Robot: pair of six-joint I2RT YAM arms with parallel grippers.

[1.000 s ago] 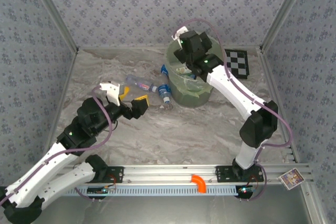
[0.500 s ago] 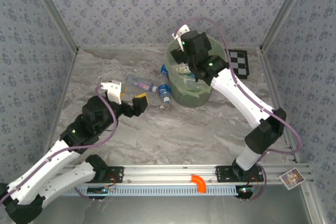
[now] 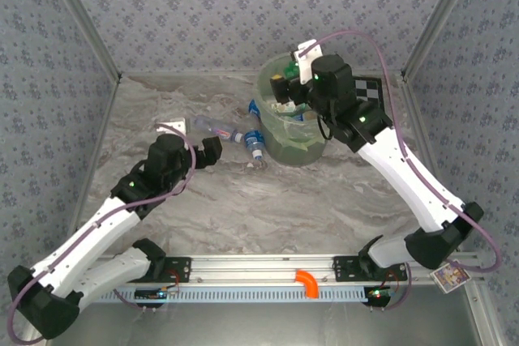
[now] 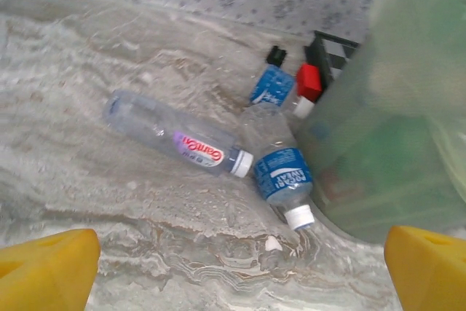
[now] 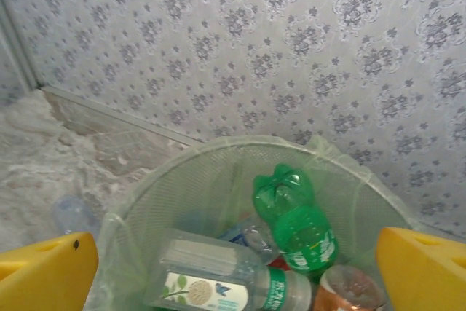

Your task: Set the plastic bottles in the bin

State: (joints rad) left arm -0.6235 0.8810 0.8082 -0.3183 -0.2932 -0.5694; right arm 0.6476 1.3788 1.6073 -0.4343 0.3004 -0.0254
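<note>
The bin [image 3: 293,145], a pale green translucent bucket, stands at the back of the table. My right gripper [image 3: 285,89] hangs open over its mouth with nothing between the fingers. Inside the bin [image 5: 218,148] lie a green bottle [image 5: 297,225], a clear bottle with a green label [image 5: 218,285] and an orange-brown one [image 5: 353,290]. Left of the bin, three bottles lie on the table: a clear one with a purple label [image 4: 175,138], a blue-labelled one [image 4: 284,177] and another blue one [image 4: 271,85]. A red bottle [image 4: 309,82] leans by the bin [image 4: 393,129]. My left gripper [image 3: 193,140] is open just short of them.
A checkerboard card [image 3: 369,96] lies right of the bin. A tiny loose white cap [image 4: 273,243] sits on the marble in front of the blue-labelled bottle. Patterned walls close off the back and both sides.
My left gripper has moved lower. The right arm has swung its elbow out to the right, with its wrist shifting right above the bin. Both grippers stayed open.
</note>
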